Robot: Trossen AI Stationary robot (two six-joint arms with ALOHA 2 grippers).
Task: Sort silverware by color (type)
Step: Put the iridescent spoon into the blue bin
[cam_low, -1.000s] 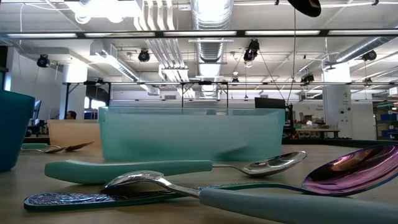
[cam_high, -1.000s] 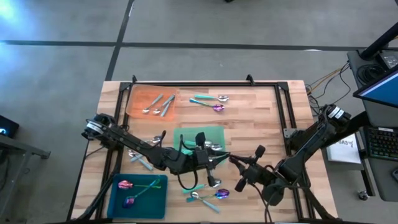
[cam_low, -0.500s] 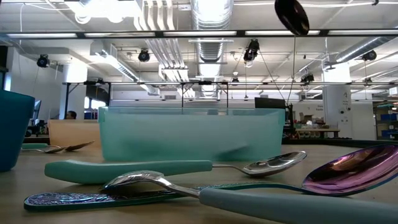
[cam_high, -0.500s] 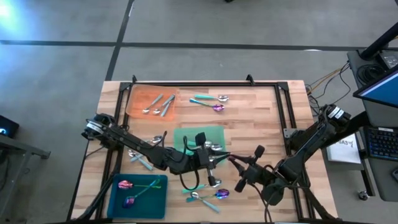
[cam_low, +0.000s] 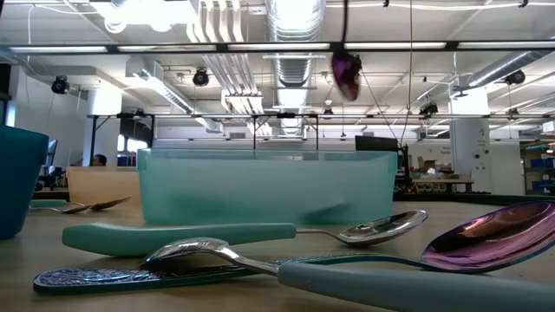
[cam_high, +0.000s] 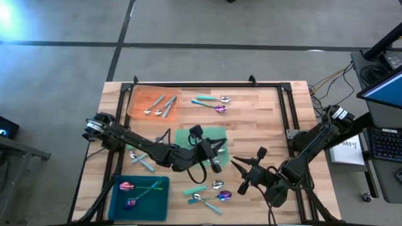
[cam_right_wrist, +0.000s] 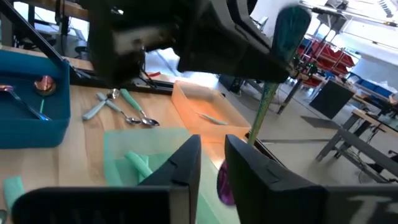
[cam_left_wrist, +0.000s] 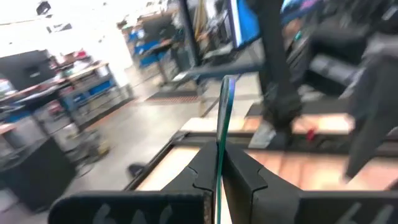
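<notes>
Teal handle, purple head: a spoon (cam_low: 346, 74) hangs in the air, head down, gripped by the left gripper (cam_high: 212, 150) over the right edge of the green bin
Left fingers (cam_left_wrist: 245, 171): pressed together on the spoon's thin handle, which stands edge-on between them in the left wrist view
Right gripper (cam_high: 237, 165): high over the bare tabletop (cam_high: 264, 119) just right of the green bin, near the left gripper and apart from it
Right fingers (cam_right_wrist: 186, 163): slightly parted, nothing between them; the hanging spoon shows just beyond their tips
Orange bin (cam_high: 139, 99): far left corner, with several silver-headed pieces (cam_high: 161, 105) lying in it
Far middle of tabletop: teal-handled pieces (cam_high: 210, 102), one silver-headed and one purple-headed, lying close together
Blue tray (cam_high: 119, 199): near left corner, holding purple-headed spoons (cam_high: 128, 193)
Near middle: a small cluster of teal-handled spoons (cam_high: 210, 192) on the wood, in front of both grippers
Left of green bin: two more teal-handled pieces (cam_high: 139, 160) crossed on the wood beside the left arm
</notes>
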